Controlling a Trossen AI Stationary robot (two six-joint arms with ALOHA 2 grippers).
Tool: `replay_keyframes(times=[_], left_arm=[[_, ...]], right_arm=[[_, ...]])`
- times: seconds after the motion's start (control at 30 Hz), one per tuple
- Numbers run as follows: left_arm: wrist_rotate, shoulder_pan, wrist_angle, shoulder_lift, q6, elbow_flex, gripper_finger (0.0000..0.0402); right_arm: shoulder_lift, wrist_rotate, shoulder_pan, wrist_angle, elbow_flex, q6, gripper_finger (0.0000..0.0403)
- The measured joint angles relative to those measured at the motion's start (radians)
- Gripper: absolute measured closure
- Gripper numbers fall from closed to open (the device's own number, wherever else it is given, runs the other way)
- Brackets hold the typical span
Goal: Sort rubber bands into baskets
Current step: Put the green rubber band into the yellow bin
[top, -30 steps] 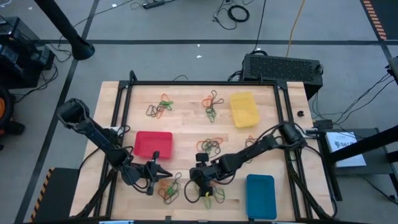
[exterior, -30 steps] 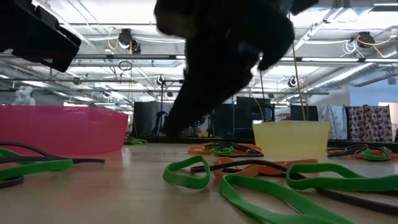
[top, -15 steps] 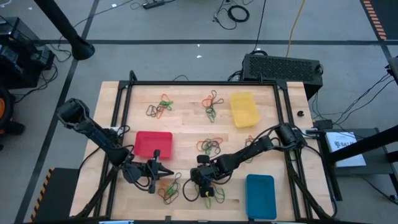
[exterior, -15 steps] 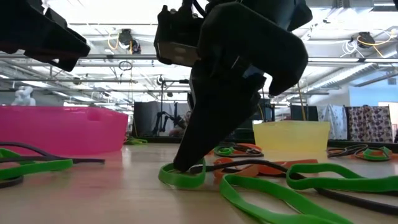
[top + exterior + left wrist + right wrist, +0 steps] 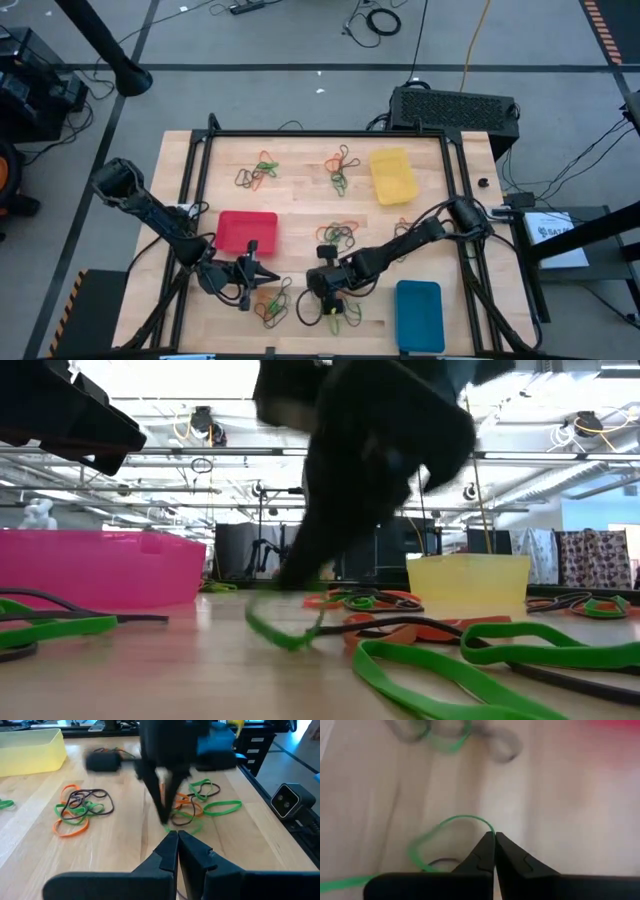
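Rubber bands lie in clusters across the table. We see the right gripper pinching one green rubber band, its loop hanging just above the wood near the front edge, between the red basket and the blue basket. We note the left gripper closed on nothing, just left of it. The yellow basket sits far right.

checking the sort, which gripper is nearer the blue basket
Right. The right gripper sits well to the left of the blue basket, pinching a green rubber band. The left gripper waits farther off, by the red basket.
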Motion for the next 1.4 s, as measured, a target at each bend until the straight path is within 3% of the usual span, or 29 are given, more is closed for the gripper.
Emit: replay_keyframes(times=[0.13, 0.33, 0.53, 0.63, 0.87, 1.03, 1.3, 1.4], left_arm=[[0.000, 0.000, 0.000, 0.000, -0.001, 0.000, 0.0385], [-0.002, -0.001, -0.002, 0.000, -0.026, 0.000, 0.0385], [-0.003, -0.001, -0.003, 0.000, -0.026, 0.000, 0.0385], [-0.003, -0.001, -0.003, 0.000, -0.027, 0.000, 0.0385], [-0.003, -0.001, -0.007, 0.000, -0.026, 0.000, 0.0385], [-0.003, -0.001, -0.014, 0.000, -0.026, 0.000, 0.0385], [-0.003, 0.005, -0.013, 0.000, -0.026, 0.000, 0.0385], [-0.003, 0.005, -0.013, 0.000, -0.026, 0.000, 0.0385]], right_arm=[[-0.081, 0.127, 0.006, -0.115, 0.001, -0.021, 0.0402], [-0.220, 0.369, -0.011, -0.462, 0.001, 0.042, 0.0402], [-0.347, 0.557, -0.101, -0.824, 0.001, 0.201, 0.0403], [-0.410, 0.616, -0.186, -0.914, -0.014, 0.260, 0.0403], [-0.578, 0.619, -0.435, -0.863, -0.199, 0.233, 0.0403], [-0.669, 0.591, -0.605, -0.698, -0.363, 0.204, 0.0403], [-0.681, 0.541, -0.702, -0.564, -0.441, 0.136, 0.0373], [-0.672, 0.468, -0.718, -0.551, -0.441, 0.137, 0.0356]])
